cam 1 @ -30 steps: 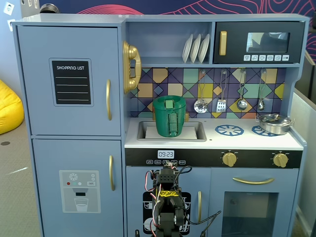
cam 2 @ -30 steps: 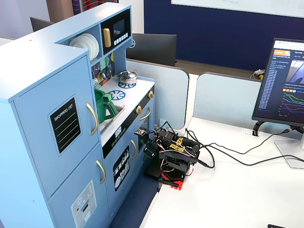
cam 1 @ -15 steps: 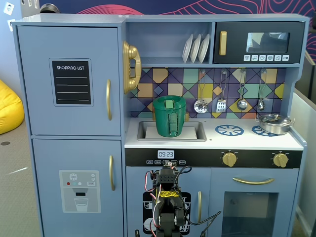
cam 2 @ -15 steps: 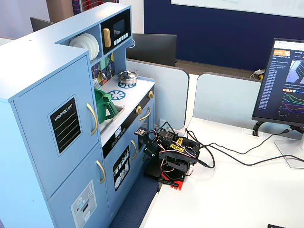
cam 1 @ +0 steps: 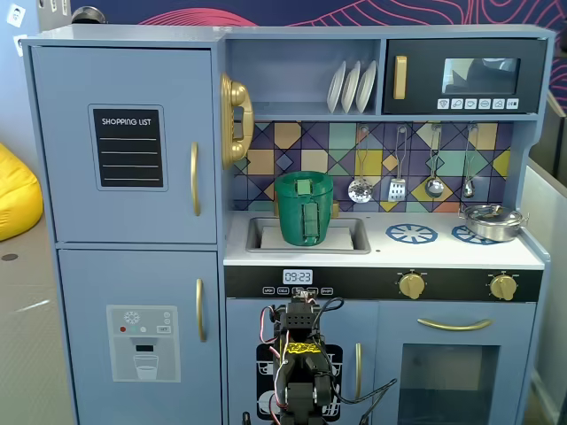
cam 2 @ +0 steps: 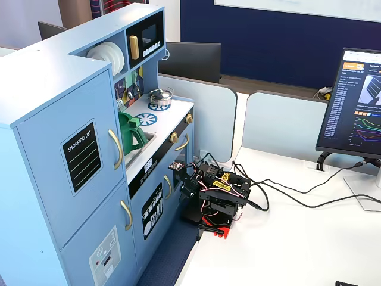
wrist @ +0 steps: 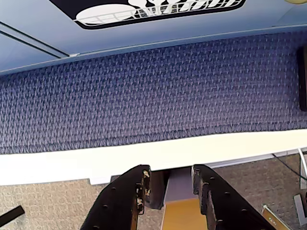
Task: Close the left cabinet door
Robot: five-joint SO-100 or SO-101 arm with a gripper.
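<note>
The left cabinet door (cam 1: 244, 354) under the sink is light blue, with a black label and a gold handle (cam 1: 358, 372). It lies flush with the kitchen front in both fixed views, and its face (cam 2: 156, 205) shows no gap. The folded black arm (cam 1: 301, 372) sits right in front of it on the white table (cam 2: 286, 250). In the wrist view my gripper (wrist: 170, 175) points down past the table edge, open, with nothing between its fingers. The door's lower edge and label (wrist: 158, 7) fill the top of that view.
A blue carpet strip (wrist: 153, 91) runs between the kitchen and the table edge (wrist: 144, 153). The oven door (cam 1: 456, 363) stands to the right of the cabinet door. Cables (cam 2: 286, 196) trail from the arm toward a monitor (cam 2: 354, 104). A green can (cam 1: 304, 208) sits in the sink.
</note>
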